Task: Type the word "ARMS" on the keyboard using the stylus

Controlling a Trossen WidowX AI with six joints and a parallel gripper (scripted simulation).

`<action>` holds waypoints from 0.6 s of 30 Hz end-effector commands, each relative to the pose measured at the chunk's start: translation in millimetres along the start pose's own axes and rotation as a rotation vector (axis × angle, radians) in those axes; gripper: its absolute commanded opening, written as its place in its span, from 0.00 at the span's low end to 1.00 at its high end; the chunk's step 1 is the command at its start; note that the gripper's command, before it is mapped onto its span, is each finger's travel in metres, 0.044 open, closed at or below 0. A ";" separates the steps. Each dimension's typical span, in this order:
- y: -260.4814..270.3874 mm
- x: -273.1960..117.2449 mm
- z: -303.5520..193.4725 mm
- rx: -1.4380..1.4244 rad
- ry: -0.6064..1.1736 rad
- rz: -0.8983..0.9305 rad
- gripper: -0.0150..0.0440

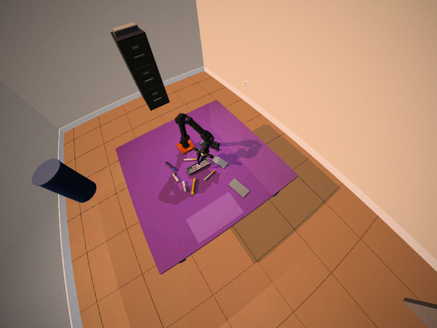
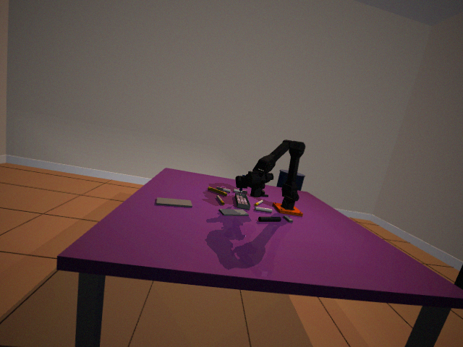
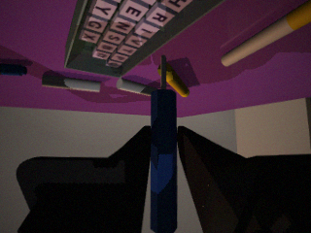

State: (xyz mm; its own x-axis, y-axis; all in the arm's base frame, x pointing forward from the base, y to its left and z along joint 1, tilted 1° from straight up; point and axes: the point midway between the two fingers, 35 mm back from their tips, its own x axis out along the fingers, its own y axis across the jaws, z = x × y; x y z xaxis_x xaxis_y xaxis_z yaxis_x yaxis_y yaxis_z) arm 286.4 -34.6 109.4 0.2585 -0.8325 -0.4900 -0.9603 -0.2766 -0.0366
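Observation:
My gripper [image 1: 200,154] [image 3: 163,132] is shut on the blue stylus [image 1: 198,160] [image 3: 163,165], with its thin grey tip pointing away from the fingers. The small keyboard [image 1: 199,167] [image 2: 241,200] [image 3: 92,67], dark-framed with pale pink lettered keys, lies under the gripper. In the wrist view the keyboard is at the upper left, and the stylus tip shows just beside its long edge, against the purple table. Letters such as Y, G, X, E, N, S, H, R and I are readable there. The height of the tip above the keyboard is hard to tell.
Around the keyboard lie a yellow marker [image 1: 193,186] [image 3: 178,83], a white-and-yellow marker [image 3: 270,41], white sticks [image 1: 175,177] [image 1: 184,186] and a dark pen [image 1: 171,165]. Grey slabs [image 1: 220,162] [image 1: 238,187] lie to one side. A black cylinder [image 2: 269,219] lies near the orange base [image 2: 288,210].

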 end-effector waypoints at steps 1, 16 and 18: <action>0.7 -1.8 -3.4 -0.009 0.003 0.002 0.39; 17.3 -29.8 12.4 -0.010 -0.002 0.006 0.25; 21.6 -36.2 13.9 -0.012 0.002 0.008 0.25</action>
State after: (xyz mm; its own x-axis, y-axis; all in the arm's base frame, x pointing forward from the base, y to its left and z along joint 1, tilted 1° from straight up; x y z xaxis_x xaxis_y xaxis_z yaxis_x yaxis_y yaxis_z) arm 265.0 -13.2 112.2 0.2537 -0.8343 -0.4894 -0.9601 -0.2786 -0.0228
